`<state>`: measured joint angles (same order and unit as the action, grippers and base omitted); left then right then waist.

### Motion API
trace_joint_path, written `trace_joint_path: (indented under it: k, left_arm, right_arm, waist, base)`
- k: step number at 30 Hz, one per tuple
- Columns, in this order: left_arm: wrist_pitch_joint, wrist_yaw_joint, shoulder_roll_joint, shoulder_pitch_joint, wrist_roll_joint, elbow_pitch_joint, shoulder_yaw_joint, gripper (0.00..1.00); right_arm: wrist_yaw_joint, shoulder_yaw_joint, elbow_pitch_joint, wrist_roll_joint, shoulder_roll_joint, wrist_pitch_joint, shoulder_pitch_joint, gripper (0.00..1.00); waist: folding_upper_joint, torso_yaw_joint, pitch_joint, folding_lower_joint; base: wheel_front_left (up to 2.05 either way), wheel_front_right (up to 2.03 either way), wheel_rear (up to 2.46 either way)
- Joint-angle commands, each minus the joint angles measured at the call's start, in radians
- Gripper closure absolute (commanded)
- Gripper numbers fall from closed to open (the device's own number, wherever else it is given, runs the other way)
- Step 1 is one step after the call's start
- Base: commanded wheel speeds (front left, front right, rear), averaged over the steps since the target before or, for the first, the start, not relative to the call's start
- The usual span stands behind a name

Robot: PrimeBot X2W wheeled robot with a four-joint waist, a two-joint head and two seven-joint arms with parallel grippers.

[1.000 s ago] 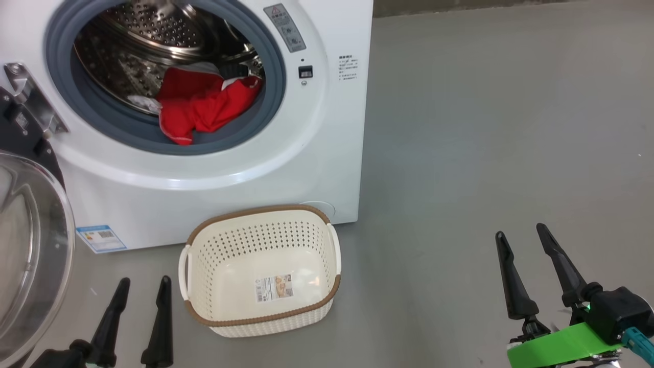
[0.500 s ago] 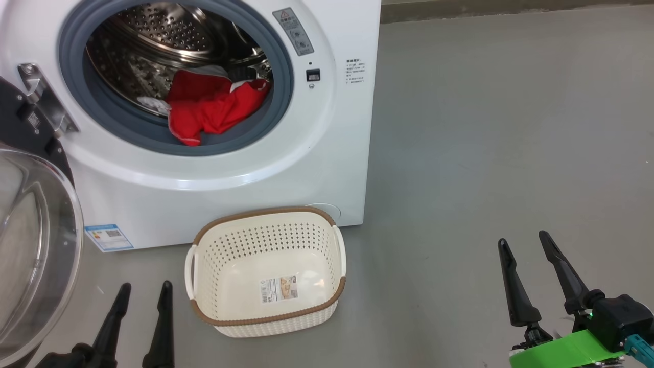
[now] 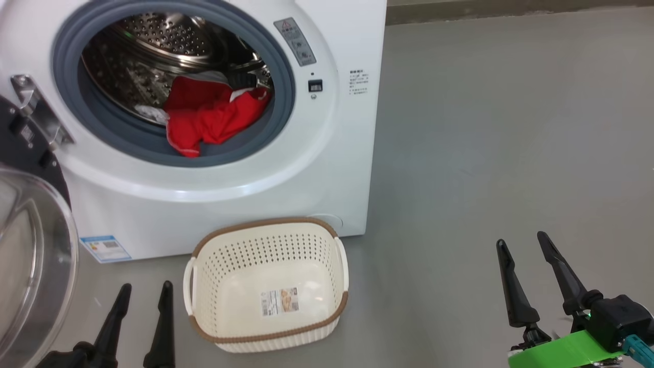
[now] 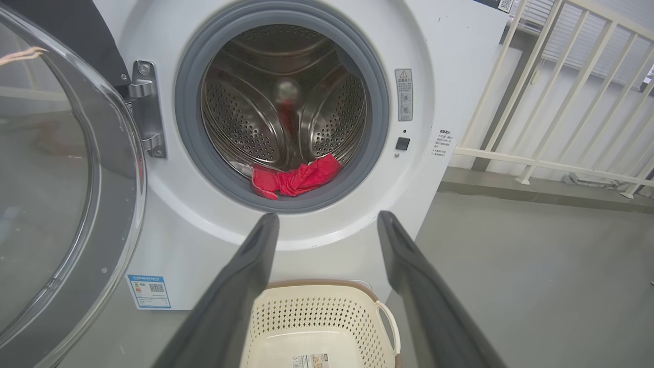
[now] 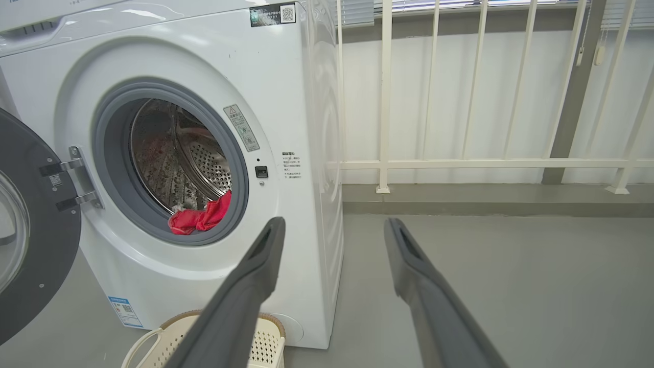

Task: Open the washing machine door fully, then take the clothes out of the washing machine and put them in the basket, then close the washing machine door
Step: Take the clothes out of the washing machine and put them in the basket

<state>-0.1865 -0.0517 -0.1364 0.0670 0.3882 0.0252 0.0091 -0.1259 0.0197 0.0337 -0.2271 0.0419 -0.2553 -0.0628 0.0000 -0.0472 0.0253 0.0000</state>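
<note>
Basket [image 3: 265, 223] sits upright on the floor [image 3: 485, 153] just to the right of my left gripper [image 3: 145, 286], with only a paper label [image 3: 279, 300] on its bottom. My left gripper's fingers stand a little apart, gripping nothing. My right gripper [image 3: 521, 239], well off to the basket's right, is spread likewise and holds nothing. Left of my left gripper, the washing machine door [image 3: 30, 255] hangs open. Beyond both grippers stands the washing machine [image 3: 327, 153], close behind the basket. Deeper in, the clothes [image 3: 209, 115] lie at the bottom of the drum [image 3: 153, 46], one red fold draped over the grey gasket [image 3: 286, 92].
</note>
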Motion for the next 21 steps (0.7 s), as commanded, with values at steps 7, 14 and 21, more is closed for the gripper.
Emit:
trace_joint_path:
  k: [7,14,21]
  left_arm:
    - [-0.033,0.003,-0.009,-0.031,0.028,-0.051,0.045,0.00]
    - [-0.040,0.015,-0.014,-0.029,0.009,-0.051,0.038,0.00]
    - [-0.046,0.017,-0.014,-0.034,0.009,-0.046,0.034,0.00]
  right_arm:
    - [-0.005,-0.022,-0.018,0.006,0.008,-0.006,0.015,0.00]
    - [-0.005,-0.023,-0.020,0.009,0.008,-0.006,0.020,0.00]
    - [-0.005,-0.024,-0.021,0.015,0.008,-0.006,0.018,0.00]
  waist:
    - [0.0000,0.004,0.004,0.0000]
    - [0.0000,0.008,0.006,0.0000]
    - [0.0000,0.012,0.010,0.0000]
  base:
    - [1.72,-1.72,0.00]
    - [0.80,-0.80,0.00]
    - [0.05,-0.05,0.00]
